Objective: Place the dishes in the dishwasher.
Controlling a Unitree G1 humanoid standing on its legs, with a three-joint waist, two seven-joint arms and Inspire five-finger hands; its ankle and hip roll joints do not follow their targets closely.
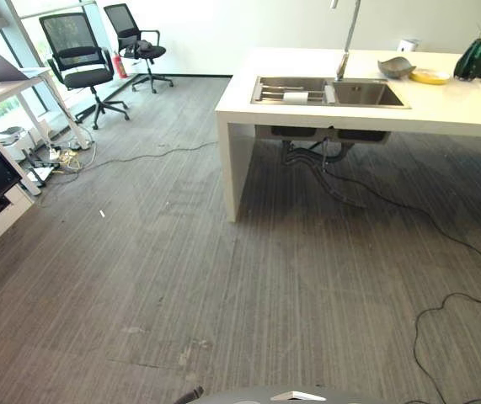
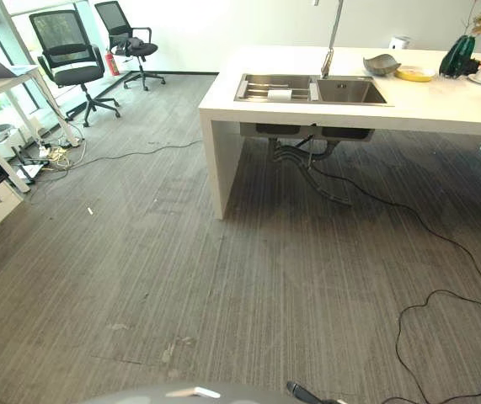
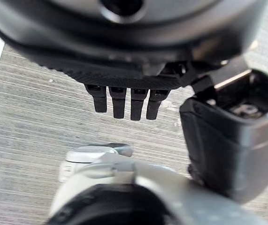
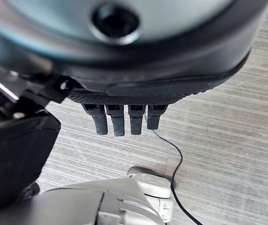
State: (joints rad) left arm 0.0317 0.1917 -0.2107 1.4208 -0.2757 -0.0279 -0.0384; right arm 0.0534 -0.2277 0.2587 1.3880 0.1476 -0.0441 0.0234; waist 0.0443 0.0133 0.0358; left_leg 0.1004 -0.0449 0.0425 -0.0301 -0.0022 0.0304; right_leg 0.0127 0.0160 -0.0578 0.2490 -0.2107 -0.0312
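While far off on the white counter [image 1: 442, 105] sit a grey bowl [image 1: 396, 66] and yellow dish [image 1: 430, 77]; up close, left hand [image 3: 124, 101] and right hand [image 4: 124, 117], fingers straight, empty, over grey floor.

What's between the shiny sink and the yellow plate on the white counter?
A grey curved bowl lies between the steel sink and the flat yellow plate, seen in both eye views.

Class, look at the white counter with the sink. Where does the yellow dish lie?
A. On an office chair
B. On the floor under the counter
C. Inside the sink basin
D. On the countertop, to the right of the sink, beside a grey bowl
D: the yellow dish rests on the white counter right of the sink, next to the grey bowl.
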